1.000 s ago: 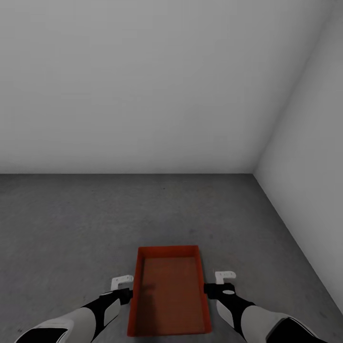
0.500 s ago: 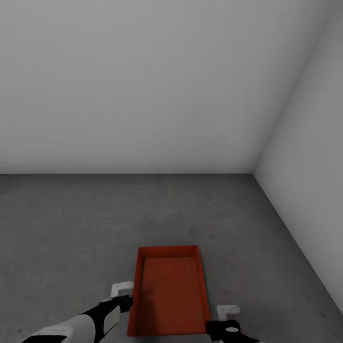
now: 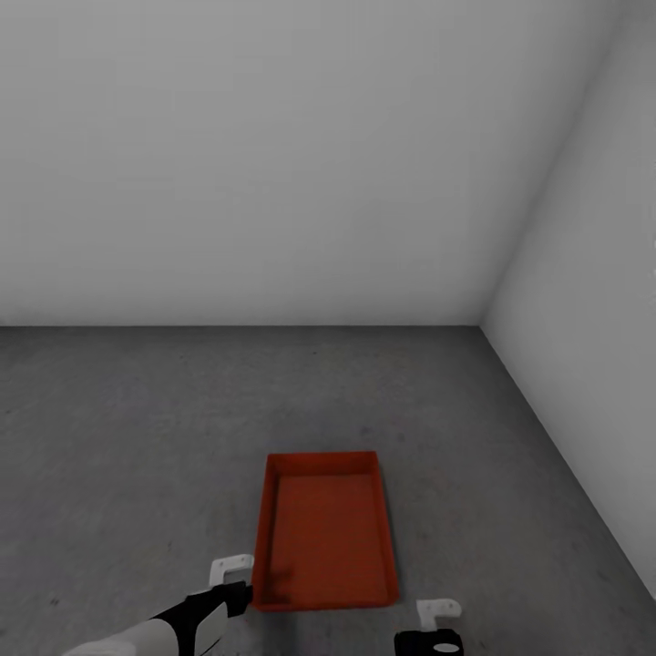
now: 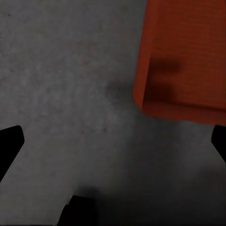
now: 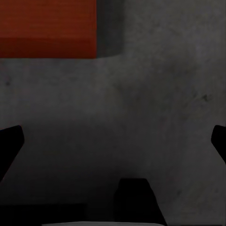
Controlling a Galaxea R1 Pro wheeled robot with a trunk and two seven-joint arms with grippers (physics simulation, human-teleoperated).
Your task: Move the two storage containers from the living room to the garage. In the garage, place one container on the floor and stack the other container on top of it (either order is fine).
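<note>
Occupying most of the head view, two plain white walls (image 3: 273, 155) meet at a corner above the dark grey mottled floor (image 3: 137, 428), which matches the garage. One orange-red storage container (image 3: 325, 533) sits flat on that floor, open side up and empty, its long axis pointing toward the far wall, well apart from both walls. A second container is not stacked on it, so by this evidence roughly half the task is complete: one bin placed, one to fetch. The left gripper (image 3: 233, 574) hangs just beside the container's near left corner, not touching it; the left wrist view shows its dark fingertips (image 4: 10, 141) spread wide with bare floor between them and the bin corner (image 4: 183, 61) off to one side. The right gripper (image 3: 437, 612) sits near the container's near right corner, likewise clear; its fingertips (image 5: 10, 141) are spread wide over bare floor, holding nothing. Risk assessment: with both arms low and close to the bin's near corners, any base turn or arm swing could clip a corner and skew or slide the bin, complicating alignment when stacking.
</note>
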